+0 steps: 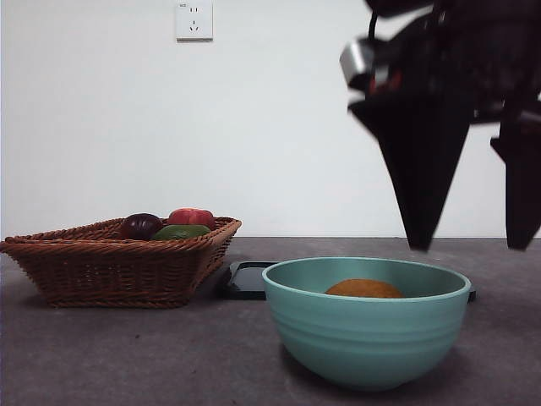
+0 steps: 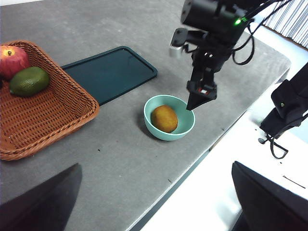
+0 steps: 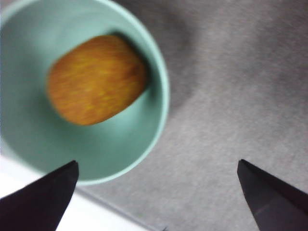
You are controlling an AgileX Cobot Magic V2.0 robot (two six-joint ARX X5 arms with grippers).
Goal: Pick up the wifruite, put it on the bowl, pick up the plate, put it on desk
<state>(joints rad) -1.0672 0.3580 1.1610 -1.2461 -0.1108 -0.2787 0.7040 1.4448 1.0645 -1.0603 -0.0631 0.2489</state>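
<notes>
Orange-brown wifruite (image 1: 364,289): lay inside the bowl, resting on its floor, nothing gripping it.
Bowl (image 1: 366,338): mint-teal and glossy, stood upright on the bench toward the near right, close to the bench's near edge in the left wrist view.
Right claw (image 1: 471,245): hung in the air above the bowl's right side, clear of rim and fruit; its two black jaws were spread wide apart and held nothing.
Left claw (image 2: 156,202): raised well back from the work, looking down on the whole scene; jaws spread wide, nothing between them.
Tray (image 2: 111,72): dark, flat and rectangular, lay on the bench just behind the bowl, between bowl and basket.
Basket (image 1: 118,269): woven brown wicker, sat at the left of the bench, apart from the bowl.
Basket contents: a green fruit (image 1: 181,232), a dark purple fruit (image 1: 140,226) and a red fruit (image 1: 193,217) lay together inside it.
Bench (image 1: 127,355): dark grey, mottled and matte, carried the basket, the tray and the bowl.
Wall socket (image 1: 193,19): white, set high on the pale far wall.
</notes>
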